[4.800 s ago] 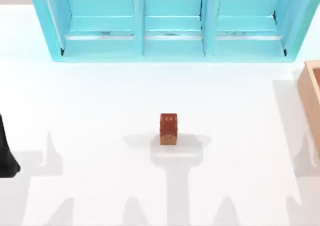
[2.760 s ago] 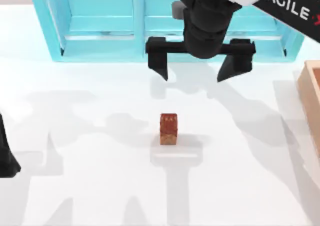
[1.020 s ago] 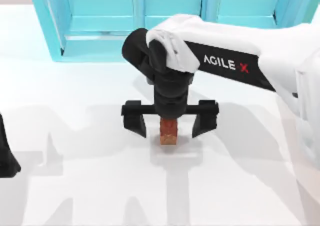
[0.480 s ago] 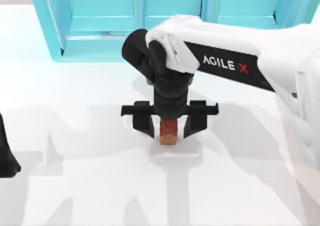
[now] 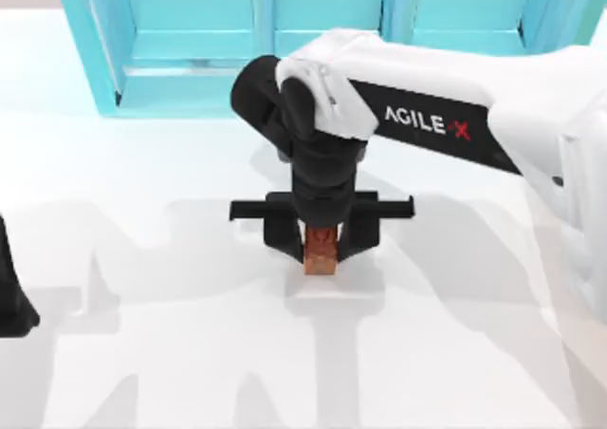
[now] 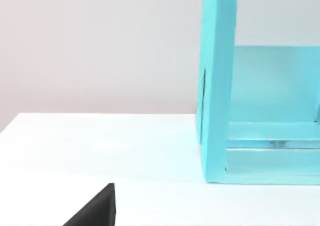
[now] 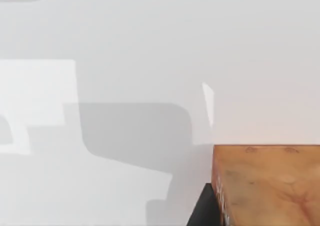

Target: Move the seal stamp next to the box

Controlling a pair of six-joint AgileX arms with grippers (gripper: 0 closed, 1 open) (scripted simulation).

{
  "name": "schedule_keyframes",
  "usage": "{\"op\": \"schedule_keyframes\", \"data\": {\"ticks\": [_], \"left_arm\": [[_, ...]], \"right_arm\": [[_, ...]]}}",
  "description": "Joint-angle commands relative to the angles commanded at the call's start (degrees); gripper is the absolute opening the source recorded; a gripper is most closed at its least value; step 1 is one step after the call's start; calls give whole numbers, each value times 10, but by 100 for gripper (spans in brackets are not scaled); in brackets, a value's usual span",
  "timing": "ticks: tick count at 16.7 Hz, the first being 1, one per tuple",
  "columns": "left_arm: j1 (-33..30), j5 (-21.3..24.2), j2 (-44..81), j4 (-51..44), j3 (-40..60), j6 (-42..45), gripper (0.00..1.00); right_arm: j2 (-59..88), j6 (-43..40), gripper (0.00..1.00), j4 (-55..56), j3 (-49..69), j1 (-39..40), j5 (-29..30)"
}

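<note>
White table (image 5: 142, 353) lies open around clamped seal stamp (image 5: 321, 251).

A white table (image 5: 142, 353) (crossed by soft grey shadows) carries a cyan shelf unit (image 5: 322, 78) before a pale wall (image 6: 100, 46).

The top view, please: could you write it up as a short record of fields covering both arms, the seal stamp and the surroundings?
right gripper: mid-table, fingers closed onto the sides of the seal stamp
seal stamp: upright on the white table, its lower end showing below the gripper
left arm: parked at the table's left edge
cyan shelf unit: along the far edge of the table
task stage: stamp gripped, not yet moved
</note>
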Motion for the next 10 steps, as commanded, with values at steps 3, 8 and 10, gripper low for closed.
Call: {"op": "schedule_keyframes", "data": {"ticks": [3, 8, 10], "left_arm": [[0, 0, 0, 0, 0, 0, 100], [0, 0, 0, 0, 0, 0, 100], [0, 0, 0, 0, 0, 0, 100]], "right_arm": [[0, 0, 0, 0, 0, 0, 0], [-1, 1, 0, -2, 1, -2, 0], [-3, 1, 0, -21, 17, -2, 0]]}}
